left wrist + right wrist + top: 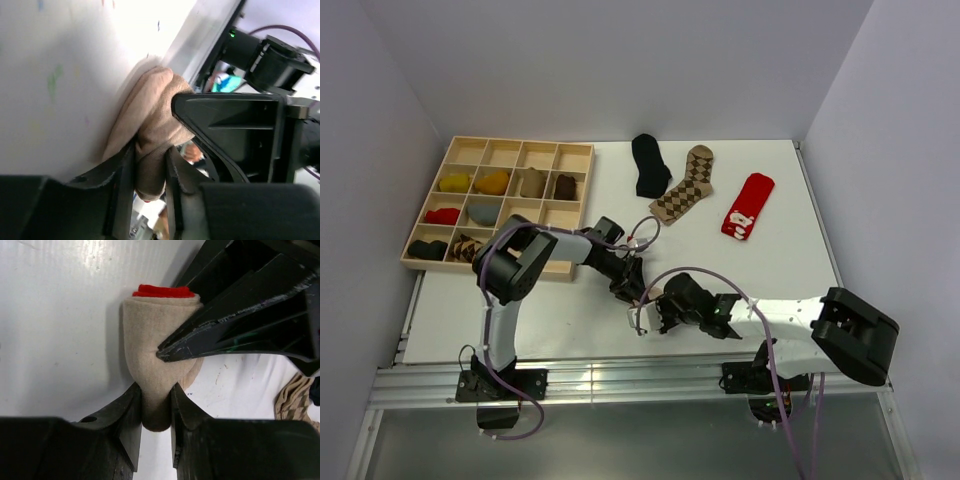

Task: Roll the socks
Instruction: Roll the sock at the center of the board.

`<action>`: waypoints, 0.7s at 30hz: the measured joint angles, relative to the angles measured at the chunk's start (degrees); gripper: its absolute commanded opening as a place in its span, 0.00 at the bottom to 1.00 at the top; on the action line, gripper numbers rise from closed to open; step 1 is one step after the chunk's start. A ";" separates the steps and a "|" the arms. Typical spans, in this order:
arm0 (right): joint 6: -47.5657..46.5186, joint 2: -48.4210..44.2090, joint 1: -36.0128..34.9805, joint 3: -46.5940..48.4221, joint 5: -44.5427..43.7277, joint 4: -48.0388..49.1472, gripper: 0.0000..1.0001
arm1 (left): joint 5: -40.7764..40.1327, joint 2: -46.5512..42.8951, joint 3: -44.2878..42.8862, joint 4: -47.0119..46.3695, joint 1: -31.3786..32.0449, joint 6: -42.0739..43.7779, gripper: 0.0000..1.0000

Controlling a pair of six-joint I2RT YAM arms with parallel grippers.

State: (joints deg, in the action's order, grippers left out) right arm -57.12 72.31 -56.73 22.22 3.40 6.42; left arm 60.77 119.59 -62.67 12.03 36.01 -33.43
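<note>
Where they meet, left jaws and right jaws both tight on tan sock [160, 335]

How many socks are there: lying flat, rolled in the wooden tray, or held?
Flat: 3 (black sock, brown argyle sock, red sock with white figure)
Rolled bundles seen in pale wooden grid tray: 8
Tan sock held by left gripper and right gripper: 1
Total: 12

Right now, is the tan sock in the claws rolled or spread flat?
Rolled: the tan sock is a compact bundle with layered edges, pinched by the right claw and left claw.
</note>
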 measured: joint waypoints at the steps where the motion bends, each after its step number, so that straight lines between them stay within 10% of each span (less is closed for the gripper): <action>1: 0.02 0.02 0.15 0.63 0.55 -1.22 0.21 | -1.44 -1.66 1.53 -1.18 -0.04 -0.98 0.34; 21: -2.73 14.05 15.45 24.61 19.65 -36.98 0.22 | -52.00 -52.13 33.86 -24.41 2.25 -10.08 0.46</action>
State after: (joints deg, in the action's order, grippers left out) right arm -59.86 86.37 -41.28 46.83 23.05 -30.57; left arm 8.78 67.46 -28.82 -12.38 38.26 -43.51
